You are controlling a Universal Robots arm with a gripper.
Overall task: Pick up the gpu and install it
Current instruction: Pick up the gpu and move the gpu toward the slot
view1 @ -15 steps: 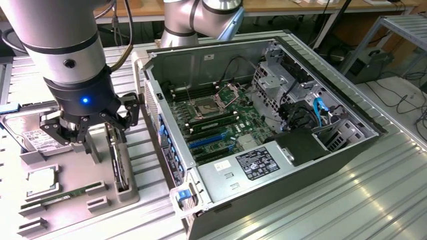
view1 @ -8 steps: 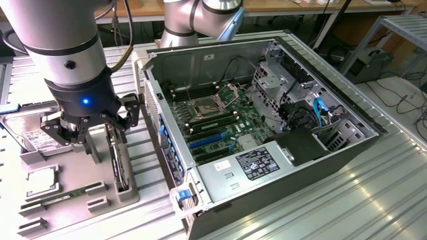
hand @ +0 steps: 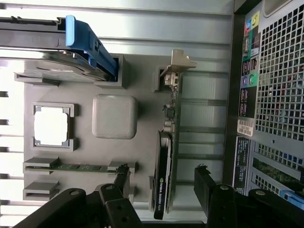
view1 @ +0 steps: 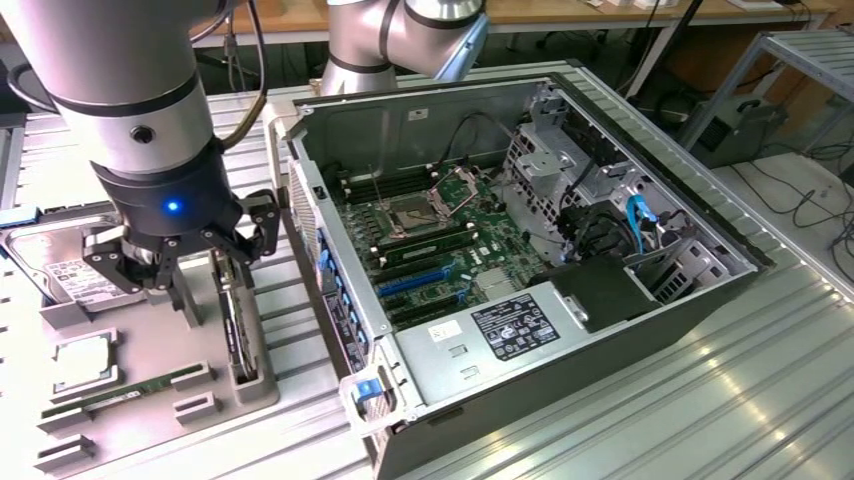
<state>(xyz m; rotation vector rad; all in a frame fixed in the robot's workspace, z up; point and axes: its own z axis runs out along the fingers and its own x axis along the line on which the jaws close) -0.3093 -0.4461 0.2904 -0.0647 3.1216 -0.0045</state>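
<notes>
The gpu (view1: pixel 240 340) is a thin black card standing on edge in a slot of the grey fixture tray (view1: pixel 200 420), at the exterior view's left beside the open PC case (view1: pixel 534 260). In the wrist view the gpu (hand: pixel 164 180) shows its silver bracket (hand: pixel 178 61) at the far end. My gripper (view1: pixel 214 285) hangs just above the card, open. In the wrist view the gripper (hand: pixel 162 183) has one black finger (hand: pixel 121 178) on each side of the card, and neither touches it.
The tray also holds a hard drive in a blue caddy (hand: pixel 76 42), a CPU (hand: pixel 52 126), a green memory stick (hand: pixel 76 167) and a grey square pad (hand: pixel 115 116). The case's motherboard (view1: pixel 427 250) lies exposed, with blue slots (view1: pixel 407 283). The case wall stands close to the tray.
</notes>
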